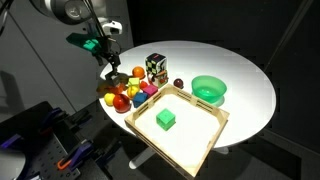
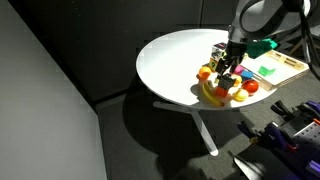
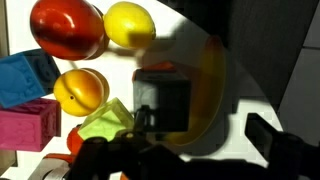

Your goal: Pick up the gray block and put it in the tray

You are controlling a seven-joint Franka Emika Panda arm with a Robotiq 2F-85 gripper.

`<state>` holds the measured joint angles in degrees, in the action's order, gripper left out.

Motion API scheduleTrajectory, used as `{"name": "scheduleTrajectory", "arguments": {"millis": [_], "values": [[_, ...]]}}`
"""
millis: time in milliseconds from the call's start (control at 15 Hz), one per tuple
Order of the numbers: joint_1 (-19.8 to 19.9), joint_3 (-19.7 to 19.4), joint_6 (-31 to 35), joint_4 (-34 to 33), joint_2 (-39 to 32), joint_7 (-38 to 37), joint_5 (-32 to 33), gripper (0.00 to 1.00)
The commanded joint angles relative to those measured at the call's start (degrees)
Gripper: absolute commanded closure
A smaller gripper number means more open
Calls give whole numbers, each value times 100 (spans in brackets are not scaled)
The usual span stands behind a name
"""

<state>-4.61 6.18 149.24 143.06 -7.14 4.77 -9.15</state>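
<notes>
The gray block (image 3: 165, 100) is a small dark matte cube in the wrist view. It lies in a pile of toy fruit, against a yellow banana (image 3: 207, 90). My gripper (image 3: 205, 135) hangs just above the pile and is open, with one finger at the block's near corner and the other out to the side over the table. In both exterior views the gripper (image 1: 108, 70) (image 2: 229, 70) sits over the pile, and in the second the block shows just below it. The light wooden tray (image 1: 205, 135) (image 2: 290, 68) stands beside the pile and holds a green cube (image 1: 165, 119).
Around the block lie a red apple (image 3: 68, 28), a lemon (image 3: 130, 25), an orange fruit (image 3: 80, 90), a blue block (image 3: 25, 78) and a pink block (image 3: 25, 128). A black-and-white patterned cube (image 1: 155, 68) and a round green bowl (image 1: 209, 90) stand on the white round table (image 1: 240, 65).
</notes>
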Motion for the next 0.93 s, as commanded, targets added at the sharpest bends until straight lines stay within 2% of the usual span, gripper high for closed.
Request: {"name": "scheduleTrajectory", "arguments": {"millis": [0, 600, 867], "values": [[81, -49, -96, 109, 226, 58, 8, 0], [82, -162, -21, 329, 393, 13, 118, 0], [94, -279, 74, 470, 483, -143, 512, 0]]}}
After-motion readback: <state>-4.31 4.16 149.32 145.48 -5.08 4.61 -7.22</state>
